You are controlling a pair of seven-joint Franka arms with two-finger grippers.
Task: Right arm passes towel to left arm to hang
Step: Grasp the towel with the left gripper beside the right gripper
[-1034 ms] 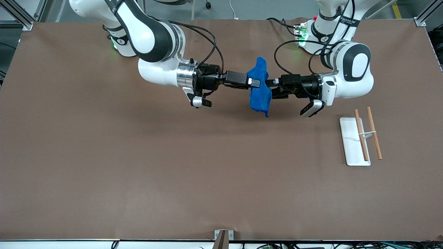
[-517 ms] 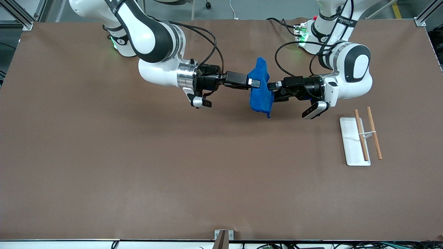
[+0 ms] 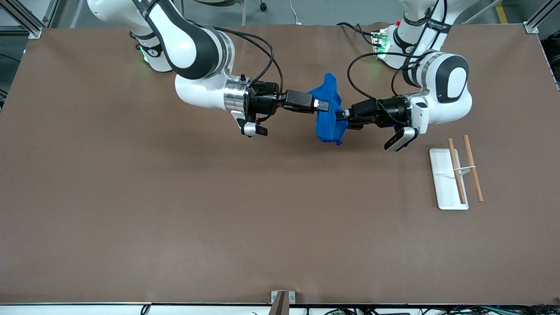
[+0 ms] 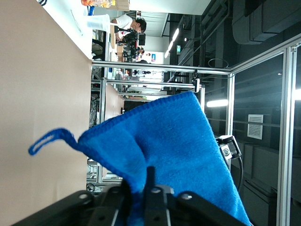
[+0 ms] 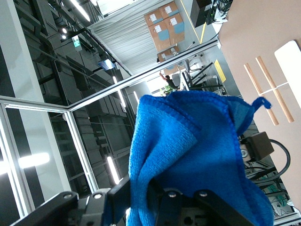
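A small bright blue rectangular cloth towel [image 3: 328, 114] with a darker stitched edge hangs in the air above the brown table [image 3: 175, 210], bunched and draped, with a loose thread loop at one corner. It is pinched by the right gripper while the left one closes on it.

The right arm [image 3: 192, 48], white with black bands and a shiny silver wrist ring, reaches in from its end of the table. The right gripper [image 3: 323, 105] has its long black fingers pressed together on the towel's upper part. In the right wrist view the cloth [image 5: 197, 160] spills out from between the fingers.

The left arm [image 3: 442, 92], white with a plain white wrist block, reaches in from the other end. The left gripper [image 3: 340, 116] is closing on the towel's edge, and in the left wrist view the fabric [image 4: 174, 150] is between its two closing fingers [image 4: 150, 188].

A flat white rectangular base carrying two thin wooden rods, the hanging rack [image 3: 455, 175], lies on the table toward the left arm's end, nearer the front camera than the towel and well apart from it.
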